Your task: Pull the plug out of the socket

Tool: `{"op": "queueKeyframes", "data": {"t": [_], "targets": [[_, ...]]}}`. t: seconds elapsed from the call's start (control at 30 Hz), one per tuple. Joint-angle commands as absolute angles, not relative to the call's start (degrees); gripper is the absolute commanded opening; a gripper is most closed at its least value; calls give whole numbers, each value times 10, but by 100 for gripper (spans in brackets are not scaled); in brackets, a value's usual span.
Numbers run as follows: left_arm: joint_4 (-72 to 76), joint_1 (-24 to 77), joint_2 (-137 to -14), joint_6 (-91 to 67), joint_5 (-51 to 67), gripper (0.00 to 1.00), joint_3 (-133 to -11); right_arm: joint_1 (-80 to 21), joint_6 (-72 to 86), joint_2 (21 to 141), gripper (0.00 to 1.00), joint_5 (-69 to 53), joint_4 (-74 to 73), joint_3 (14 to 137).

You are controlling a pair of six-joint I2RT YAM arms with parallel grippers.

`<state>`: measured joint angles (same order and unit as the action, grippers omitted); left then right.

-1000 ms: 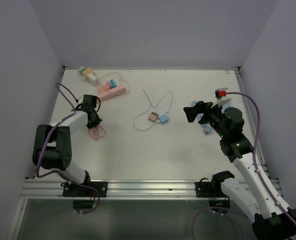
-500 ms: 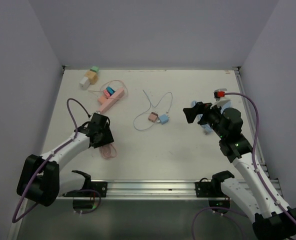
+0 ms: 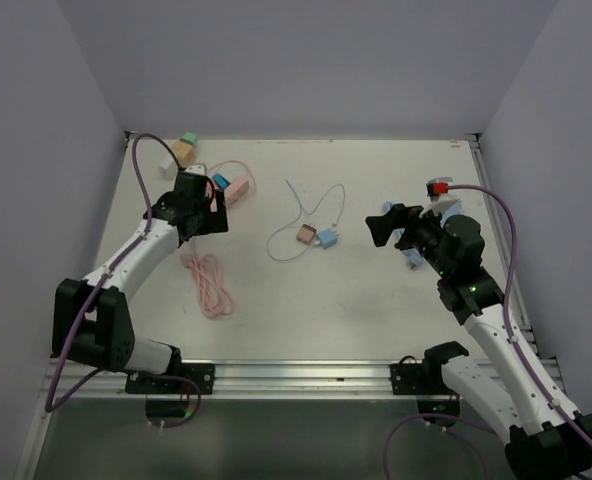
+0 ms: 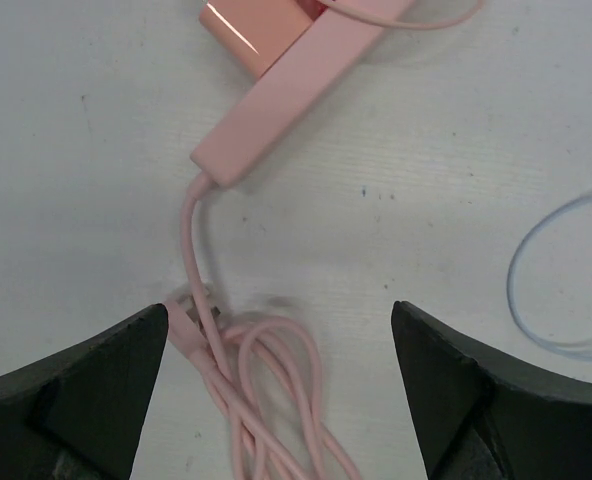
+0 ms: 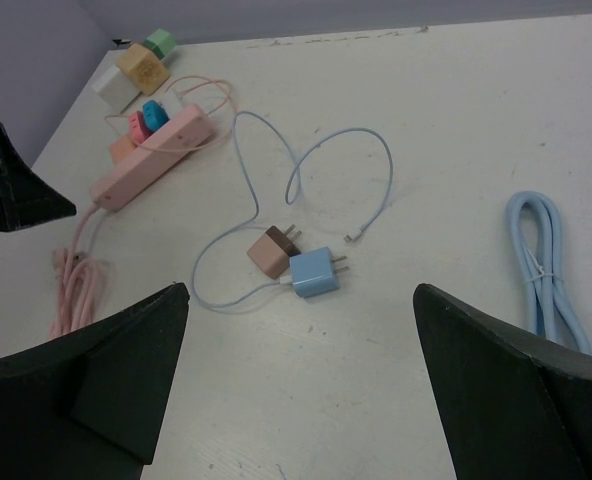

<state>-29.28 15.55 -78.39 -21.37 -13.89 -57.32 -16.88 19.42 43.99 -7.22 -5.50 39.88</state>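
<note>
L pincer (image 4: 279,312) agape, near socket strip (image 4: 294,95) end (cord (image 4: 188,232) side)

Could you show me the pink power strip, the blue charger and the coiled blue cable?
power strip (image 4: 296,95), left wrist view, middle of its pink body.
blue charger (image 5: 314,274), right wrist view, its top face.
blue cable (image 5: 546,262), right wrist view, bundled strands by the tie.

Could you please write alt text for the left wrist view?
A pink power strip lies diagonally at the top of a white table, its pink cord running down into a loose coil between the dark fingers of the open left end effector. A pale blue cable curves in at right.
</note>
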Motion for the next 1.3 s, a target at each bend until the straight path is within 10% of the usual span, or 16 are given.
{"op": "queueKeyframes", "data": {"t": [0.0,0.57,1.27], "targets": [[-229,107,-843,-135,-127,96,-600,-171,185,441,98,-81,-35,396],[-123,88,-1049,-14,-87,93,-691,-186,182,442,98,-87,-25,389],[-166,185,-1070,-90,-3,44,-707,-186,182,441,98,-91,-26,386]]}}
